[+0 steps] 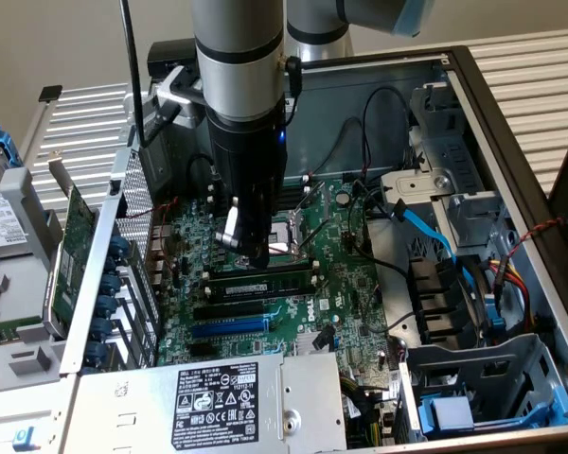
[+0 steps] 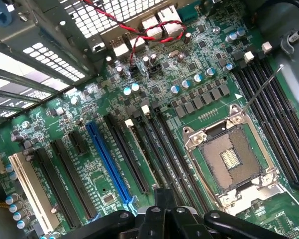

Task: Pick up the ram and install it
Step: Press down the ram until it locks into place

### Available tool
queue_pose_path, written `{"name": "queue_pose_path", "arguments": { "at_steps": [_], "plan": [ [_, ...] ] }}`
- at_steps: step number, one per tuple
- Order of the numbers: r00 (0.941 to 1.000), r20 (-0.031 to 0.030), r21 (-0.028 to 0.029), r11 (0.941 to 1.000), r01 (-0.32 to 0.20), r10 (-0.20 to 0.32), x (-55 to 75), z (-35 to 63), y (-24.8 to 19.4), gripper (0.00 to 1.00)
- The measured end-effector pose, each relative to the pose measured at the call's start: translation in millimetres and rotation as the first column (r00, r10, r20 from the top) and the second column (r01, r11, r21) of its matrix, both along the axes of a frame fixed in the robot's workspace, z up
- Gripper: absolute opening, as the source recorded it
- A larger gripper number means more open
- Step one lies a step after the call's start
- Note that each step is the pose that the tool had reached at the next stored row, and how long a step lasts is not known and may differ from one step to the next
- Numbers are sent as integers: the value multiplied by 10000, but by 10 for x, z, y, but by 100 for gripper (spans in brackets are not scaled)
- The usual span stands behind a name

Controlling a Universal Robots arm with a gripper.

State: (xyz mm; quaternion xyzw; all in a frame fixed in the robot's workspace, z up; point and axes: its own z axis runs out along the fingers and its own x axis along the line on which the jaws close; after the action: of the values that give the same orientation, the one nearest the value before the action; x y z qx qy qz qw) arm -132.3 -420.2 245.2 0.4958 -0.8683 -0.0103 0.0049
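We've got open room straight above the motherboard (image 1: 265,312), but the drive cage (image 1: 473,378) and loose cables (image 1: 426,236) (exterior view's right) crowd it.

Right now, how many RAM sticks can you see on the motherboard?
1. The ram lies along a black slot beside the CPU socket, just below the gripper in the exterior view. The arm may hide others.
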Motion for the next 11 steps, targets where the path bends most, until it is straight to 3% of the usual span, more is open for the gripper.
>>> {"name": "queue_pose_path", "arguments": {
  "at_steps": [6,11],
  "plan": [
    [9958,0,0,9958,918,-918,0,0,0,11],
    [9857,0,0,9857,1687,-1687,0,0,0,11]
  ]
}}
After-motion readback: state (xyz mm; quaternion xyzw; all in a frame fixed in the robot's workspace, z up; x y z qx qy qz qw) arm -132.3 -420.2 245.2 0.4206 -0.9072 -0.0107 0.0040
